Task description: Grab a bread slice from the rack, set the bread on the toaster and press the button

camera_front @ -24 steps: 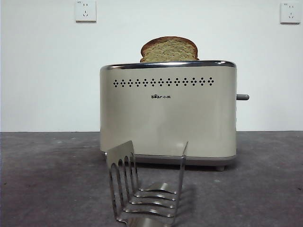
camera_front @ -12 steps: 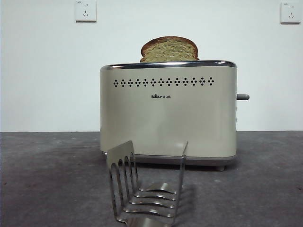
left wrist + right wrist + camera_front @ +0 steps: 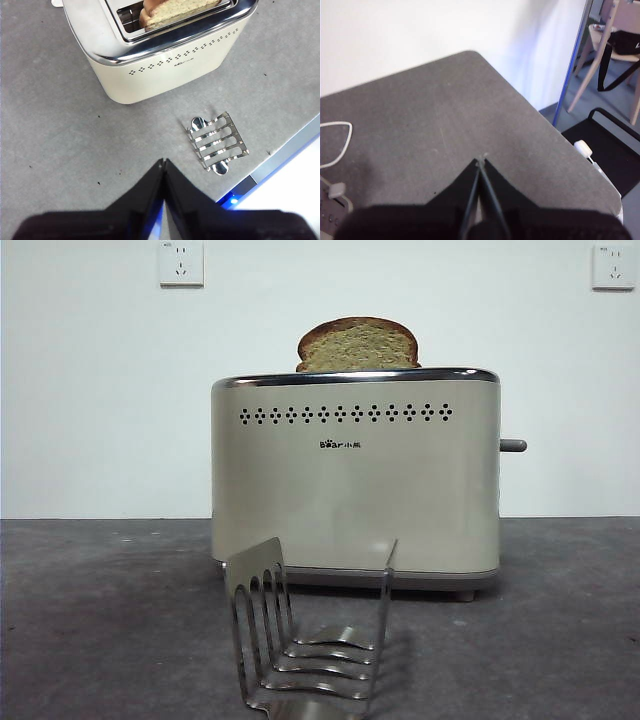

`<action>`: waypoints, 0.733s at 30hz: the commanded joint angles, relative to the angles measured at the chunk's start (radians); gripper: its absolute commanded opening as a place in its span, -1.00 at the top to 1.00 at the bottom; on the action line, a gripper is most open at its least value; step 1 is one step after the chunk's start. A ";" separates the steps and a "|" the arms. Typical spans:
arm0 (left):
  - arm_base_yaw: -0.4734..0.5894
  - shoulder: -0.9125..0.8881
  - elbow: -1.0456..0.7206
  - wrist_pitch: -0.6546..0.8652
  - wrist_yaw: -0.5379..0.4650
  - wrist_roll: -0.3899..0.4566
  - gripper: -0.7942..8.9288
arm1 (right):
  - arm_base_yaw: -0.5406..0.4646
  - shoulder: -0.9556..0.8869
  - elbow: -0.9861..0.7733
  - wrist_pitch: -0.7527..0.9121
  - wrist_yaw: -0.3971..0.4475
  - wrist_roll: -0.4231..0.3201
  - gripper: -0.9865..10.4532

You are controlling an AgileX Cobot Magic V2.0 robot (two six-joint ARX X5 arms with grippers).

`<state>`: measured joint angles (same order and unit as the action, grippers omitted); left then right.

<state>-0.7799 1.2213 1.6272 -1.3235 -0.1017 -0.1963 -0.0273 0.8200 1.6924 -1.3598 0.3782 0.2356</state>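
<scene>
The slice of bread (image 3: 357,345) stands upright in the slot of the cream toaster (image 3: 355,480), its rounded crust showing above the chrome rim; the left wrist view shows the bread (image 3: 175,9) in the toaster (image 3: 165,55) too. The grey button (image 3: 512,445) sticks out of the toaster's right side, up high. The steel rack (image 3: 310,635) stands without bread in front of the toaster, also seen as the rack (image 3: 218,142) from the left wrist. My left gripper (image 3: 164,162) hovers shut above the table, back from the rack. My right gripper (image 3: 481,161) is shut over bare table, away from everything.
Two white wall sockets (image 3: 181,262) hang on the wall behind. A white cable (image 3: 335,142) lies on the table near the right arm. The table's edge (image 3: 280,155) runs close to the rack; a chair (image 3: 615,45) stands beyond the table corner.
</scene>
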 commanded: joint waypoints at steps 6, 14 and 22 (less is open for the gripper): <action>0.093 -0.011 -0.101 0.002 0.005 -0.010 0.84 | 0.001 0.138 -0.002 -0.021 0.004 -0.005 0.83; 0.268 -0.199 -0.543 0.460 -0.024 0.190 0.84 | 0.001 0.319 -0.002 -0.022 0.004 -0.005 0.83; 0.571 -0.644 -1.276 1.384 0.162 0.306 0.84 | 0.001 0.597 -0.002 -0.022 0.004 -0.005 0.83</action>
<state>-0.2081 0.5800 0.3695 0.0467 0.0563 0.0895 -0.0273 1.4151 1.6924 -1.3602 0.3782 0.2352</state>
